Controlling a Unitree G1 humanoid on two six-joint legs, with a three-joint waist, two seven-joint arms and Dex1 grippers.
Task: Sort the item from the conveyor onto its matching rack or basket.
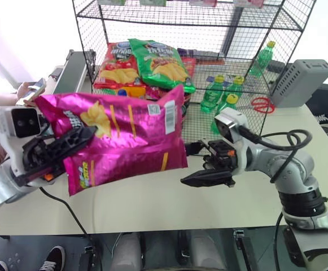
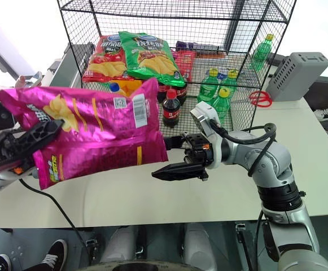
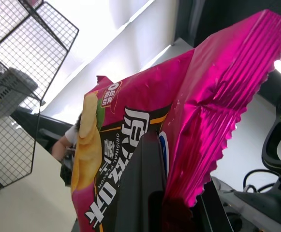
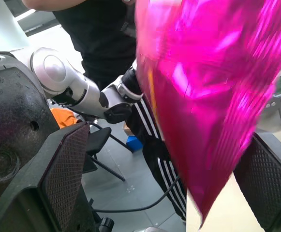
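The item, a magenta-pink chip bag [image 1: 124, 135], hangs in the air above the table's near left part, barcode panel facing me. My left gripper [image 1: 68, 142] is shut on its left end; from the left wrist the bag [image 3: 145, 125] rises from between that gripper's dark fingers [image 3: 145, 193]. My right gripper [image 1: 196, 165] is open at the bag's lower right corner, and in the right wrist view that corner [image 4: 203, 145] hangs between its two spread pads [image 4: 67, 169]. The black wire rack [image 1: 288, 22] stands at the back of the table. The conveyor [image 1: 73, 65] runs beside it at the left.
On the rack's lower tier lie a red chip bag [image 1: 116, 65] and a green chip bag [image 1: 161, 62], with green bottles [image 1: 214, 93] and cola bottles [image 2: 171, 107] beside them. A grey box [image 1: 302, 82] stands at right. A person's hand [image 1: 28, 87] shows at far left.
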